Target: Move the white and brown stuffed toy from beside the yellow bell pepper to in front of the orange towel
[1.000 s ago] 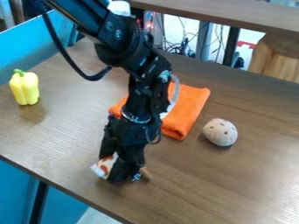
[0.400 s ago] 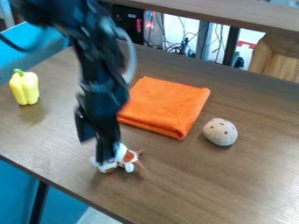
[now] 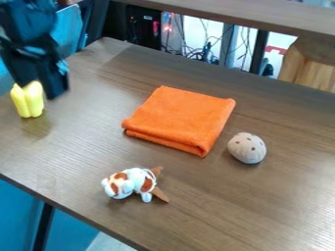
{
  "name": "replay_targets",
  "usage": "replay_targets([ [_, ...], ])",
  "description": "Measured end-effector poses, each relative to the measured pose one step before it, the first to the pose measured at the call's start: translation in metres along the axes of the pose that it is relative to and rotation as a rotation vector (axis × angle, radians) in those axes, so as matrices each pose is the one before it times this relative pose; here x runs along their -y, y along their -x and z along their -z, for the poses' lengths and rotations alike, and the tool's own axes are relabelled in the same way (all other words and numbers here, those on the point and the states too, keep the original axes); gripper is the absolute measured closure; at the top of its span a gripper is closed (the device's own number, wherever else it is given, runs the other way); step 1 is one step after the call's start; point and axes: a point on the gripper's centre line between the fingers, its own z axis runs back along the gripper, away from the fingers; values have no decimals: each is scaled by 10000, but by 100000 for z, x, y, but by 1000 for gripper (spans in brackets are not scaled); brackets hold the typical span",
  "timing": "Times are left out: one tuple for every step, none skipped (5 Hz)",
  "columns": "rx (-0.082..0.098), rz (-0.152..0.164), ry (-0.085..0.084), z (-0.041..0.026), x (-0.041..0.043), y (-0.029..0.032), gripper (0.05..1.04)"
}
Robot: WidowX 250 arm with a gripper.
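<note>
Plush toy (image 3: 132,183) lies loose on the bench (image 3: 262,211), so that bit looks done; pincer (image 3: 42,88) is by the yellow pepper (image 3: 28,104), too blurry to tell open or closed.

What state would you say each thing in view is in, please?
Orange cloth: folded into a flat pad.
Yellow pepper: upright, its top hidden behind the pincer.
White-and-brown plush toy: lying on the table, ungripped.
Beige spotted object: resting on the table, apart from the cloth.
Pincer: raised, at the upper left.
</note>
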Motion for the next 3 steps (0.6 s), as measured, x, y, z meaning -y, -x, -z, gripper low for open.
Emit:
replay_targets([
  [-618,-1410,-1313,-687,-4259,-1334,81],
  [-555,-757,-29,324,-5164,-1769,81],
  [-546,-491,-42,1116,-4693,-1893,81],
])
